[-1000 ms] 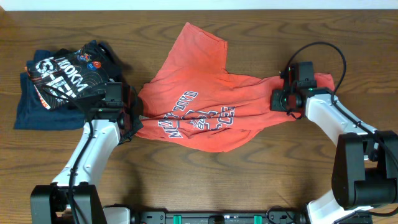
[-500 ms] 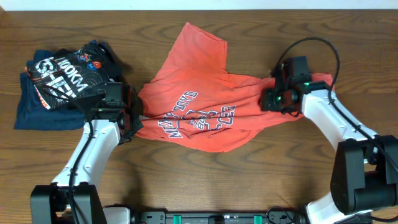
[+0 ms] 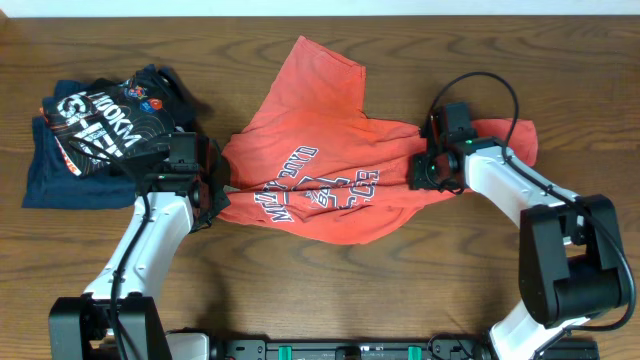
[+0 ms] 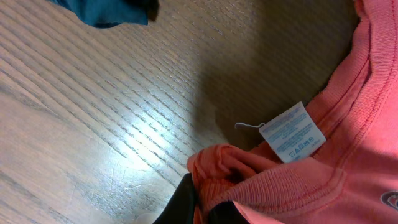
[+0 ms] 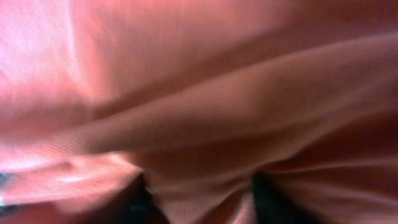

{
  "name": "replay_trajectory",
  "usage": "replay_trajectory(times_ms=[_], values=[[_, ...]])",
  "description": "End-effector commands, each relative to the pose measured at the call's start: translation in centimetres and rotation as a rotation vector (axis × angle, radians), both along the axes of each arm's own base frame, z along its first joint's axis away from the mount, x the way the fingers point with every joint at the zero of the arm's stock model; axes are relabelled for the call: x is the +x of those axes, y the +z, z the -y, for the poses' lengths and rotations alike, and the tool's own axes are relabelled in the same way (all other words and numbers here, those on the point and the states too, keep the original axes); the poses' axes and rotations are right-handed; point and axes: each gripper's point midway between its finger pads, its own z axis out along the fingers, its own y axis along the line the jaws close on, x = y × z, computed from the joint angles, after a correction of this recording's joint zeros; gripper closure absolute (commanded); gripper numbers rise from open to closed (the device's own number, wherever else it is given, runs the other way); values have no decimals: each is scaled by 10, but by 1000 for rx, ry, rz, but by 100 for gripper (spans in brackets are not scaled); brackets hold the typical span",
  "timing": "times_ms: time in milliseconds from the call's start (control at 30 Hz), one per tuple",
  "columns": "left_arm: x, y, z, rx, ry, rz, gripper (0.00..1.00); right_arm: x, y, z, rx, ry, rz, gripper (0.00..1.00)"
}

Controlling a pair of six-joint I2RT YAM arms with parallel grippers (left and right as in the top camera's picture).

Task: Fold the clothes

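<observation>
The clothes (image 3: 310, 150), a coral-red shirt with white-edged dark lettering, lie rumpled across the middle of the table. My left gripper (image 3: 214, 192) is at the shirt's left edge, shut on a bunched bit of ribbed collar (image 4: 249, 174) next to the white care label (image 4: 291, 132); its dark fingers (image 4: 183, 202) show at the bottom of the left wrist view. My right gripper (image 3: 424, 170) rests on the shirt's right part. In the right wrist view its fingers (image 5: 140, 199) stand apart, pressed into the red fabric (image 5: 199, 93) with a fold rising between them.
A heap of navy and black garments (image 3: 100, 130) with white lettering lies at the left, close behind my left gripper; a corner of blue cloth (image 4: 106, 9) shows in the left wrist view. Bare wood (image 3: 320, 290) runs along the front.
My right gripper has moved left along the shirt, away from its right end, and its jaws have come apart. The left gripper has kept its grip and place.
</observation>
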Motion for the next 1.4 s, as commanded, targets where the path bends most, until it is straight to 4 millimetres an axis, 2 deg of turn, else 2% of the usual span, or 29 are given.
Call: replay_trajectory(times_ms=[0, 67, 167, 367, 467, 567, 667, 733, 867, 967, 1067, 1100, 1133, 1200, 1233, 1300, 1367], values=[[-2, -1, -3, 16, 3, -6, 94, -10, -16, -5, -25, 12, -42, 98], [-2, -1, -3, 15, 3, -6, 94, -3, -7, -6, -20, 12, -12, 99], [-2, -1, -3, 16, 3, -6, 94, 14, 21, -6, -25, 2, 74, 99], [-2, -1, -3, 16, 3, -6, 94, 55, 99, 10, -92, -37, 306, 99], [-3, -1, -3, 16, 2, -10, 94, 60, 113, 13, -93, -29, 309, 99], [-2, 0, -3, 20, -17, -9, 93, 43, 111, 17, -106, -11, 219, 98], [3, 6, -3, 28, -44, 14, 94, 13, 100, 22, -139, 48, 88, 90], [10, 12, -3, 28, -46, 46, 94, -9, 94, 27, -159, 62, -4, 89], [29, 40, -3, 29, -44, 163, 94, -58, 89, 38, -208, 155, -199, 90], [42, 63, -3, 30, -43, 272, 94, -62, 97, 39, -205, 256, -212, 90], [53, 83, -3, 31, -41, 367, 94, -49, 110, 18, -114, 479, -122, 88], [56, 86, -3, 31, -40, 386, 94, -40, 113, 18, -129, 516, -80, 87], [59, 89, -2, 31, -40, 403, 94, -18, 115, 27, -195, 469, -4, 86], [61, 88, -2, 31, -40, 406, 94, 26, 125, 42, -263, 243, 139, 86], [62, 87, -2, 31, -40, 402, 94, 36, 127, 43, -253, 177, 172, 89], [62, 81, -2, 31, -41, 385, 94, 43, 129, 32, -174, 144, 200, 86], [62, 76, -2, 32, -41, 370, 94, 33, 127, 14, -79, 182, 161, 78]])
